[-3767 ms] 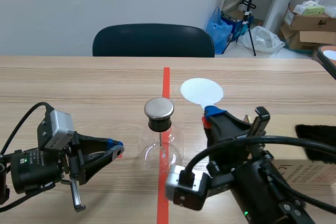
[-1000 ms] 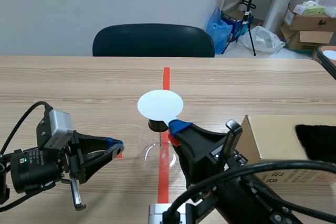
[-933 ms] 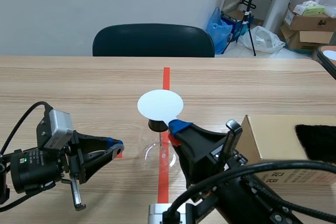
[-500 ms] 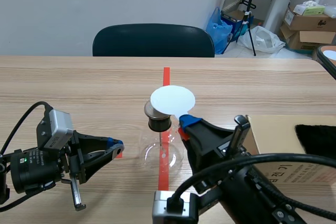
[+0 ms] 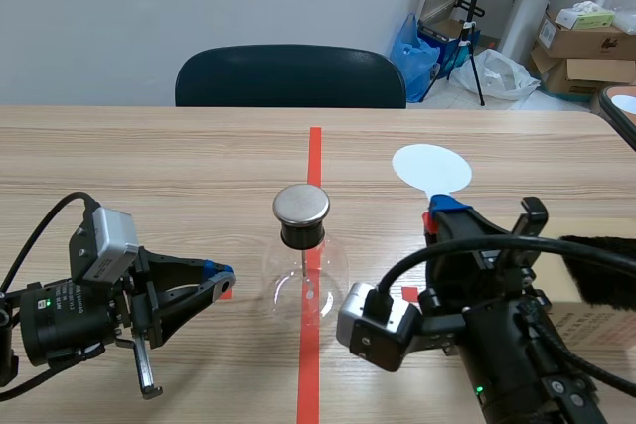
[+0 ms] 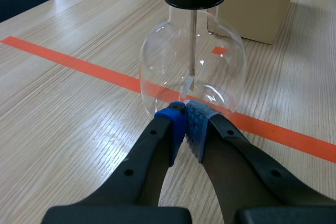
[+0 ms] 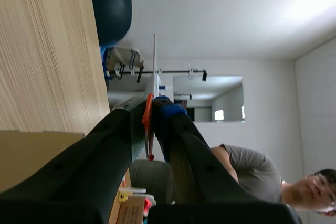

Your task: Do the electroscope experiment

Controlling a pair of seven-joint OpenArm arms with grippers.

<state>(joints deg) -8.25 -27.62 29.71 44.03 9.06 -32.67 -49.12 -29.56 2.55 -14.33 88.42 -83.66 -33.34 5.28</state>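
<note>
The electroscope is a clear glass flask on the red tape line, with a black stopper and a round metal cap. Through the glass a thin rod with small foil leaves shows in the left wrist view. My left gripper rests shut on nothing just left of the flask. My right gripper stands right of the flask, shut on the red handle of a white disc paddle held above the table. In the right wrist view the paddle is seen edge-on between the fingers.
A cardboard box with a black fur piece on it sits at the right, partly behind my right arm. A dark chair stands behind the table's far edge. A person shows in the right wrist view.
My right gripper has carried the white disc from over the flask's metal cap away to the right, and the cap is uncovered again. The left arm has not moved.
</note>
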